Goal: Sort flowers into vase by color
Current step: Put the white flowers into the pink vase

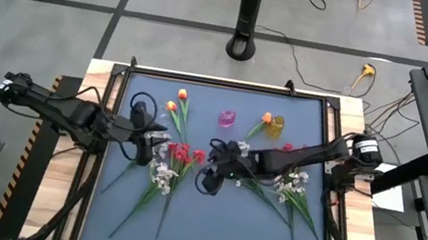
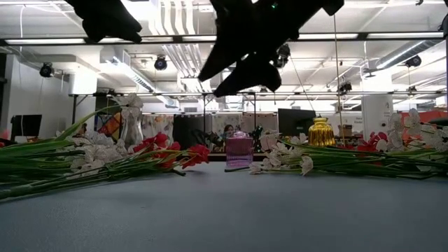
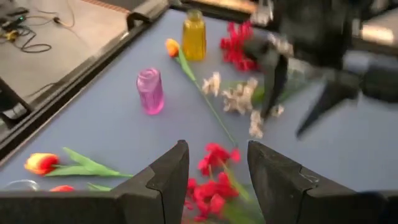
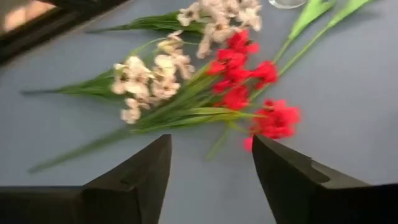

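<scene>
covering the lower middle of the frame, the blue-grey table carries everything, with both dark arms reaching in over its middle. the left arm comes in from the left edge, and the left gripper hangs above the left pile with its fingers parted and nothing between them. the right arm crosses from the right edge, and the right gripper sits near the table's centre, fingers spread and empty above the same red blooms.

the left pile of flowers lies flat - long green stems running from the lower left up toward the centre, white sprays and red blossom clusters at their upper ends. the right arm partly covers the right pile, whose stems fan down and to the right, with white blossoms and a red cluster near the arm.

two orange tulip buds lie at the upper left, heads toward the far edge. a third orange bud lies just beside the yellow vase, its stem slanting toward the near left. the pink vase stands upright between them - empty, as far as the views show.
</scene>
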You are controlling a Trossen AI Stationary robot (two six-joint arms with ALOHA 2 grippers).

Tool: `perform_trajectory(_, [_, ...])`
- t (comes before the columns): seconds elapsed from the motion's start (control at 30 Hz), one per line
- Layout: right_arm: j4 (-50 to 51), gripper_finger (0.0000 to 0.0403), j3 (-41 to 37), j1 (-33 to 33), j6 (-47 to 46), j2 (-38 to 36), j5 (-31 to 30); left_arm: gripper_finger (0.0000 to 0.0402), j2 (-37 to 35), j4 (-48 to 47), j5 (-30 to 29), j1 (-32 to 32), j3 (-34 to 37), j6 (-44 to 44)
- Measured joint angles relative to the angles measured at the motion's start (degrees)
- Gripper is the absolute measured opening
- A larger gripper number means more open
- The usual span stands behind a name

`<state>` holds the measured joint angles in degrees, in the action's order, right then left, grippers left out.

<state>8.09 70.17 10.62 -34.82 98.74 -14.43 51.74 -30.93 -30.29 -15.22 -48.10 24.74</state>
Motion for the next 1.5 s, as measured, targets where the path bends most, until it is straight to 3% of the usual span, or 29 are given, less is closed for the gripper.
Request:
perform_trajectory(0.13, [-3.16, 0.0248, 0.0, 2.71, -4.9, 2.86, -0.14, 0.0148, 1.33, 4.68, -0.72, -0.6, 0.0, 5.62])
perform_trajectory(0.4, [-5.63, 0.0251, -0.07, 7.06, -8.51, 7.92, -4.06, 0.0148, 7.09, 14.88, -0.58, -3.48, -0.01, 7.73])
perform_trajectory(0.63, [-4.44, 0.0249, -0.07, 10.57, -14.0, 7.94, -4.69, 0.0148, 10.84, 11.32, 1.86, -8.48, -1.97, 13.95])
perform_trajectory(1.1, [19.39, 0.0249, 10.18, 16.85, -26.02, 8.02, -4.66, 0.0148, 14.79, 10.38, 0.18, -21.3, -1.97, 19.77])
perform_trajectory(1.27, [25.62, 0.0249, 12.14, 18.52, -29.44, 8.02, -3.93, 0.0148, 16.09, 10.84, -0.6, -23.19, -1.97, 20.78])
perform_trajectory(1.5, [29.69, 0.0249, 12.41, 20.85, -33.08, 8.02, 1.82, 0.0148, 17.15, 11.95, -1.36, -23.28, -1.92, 20.63])
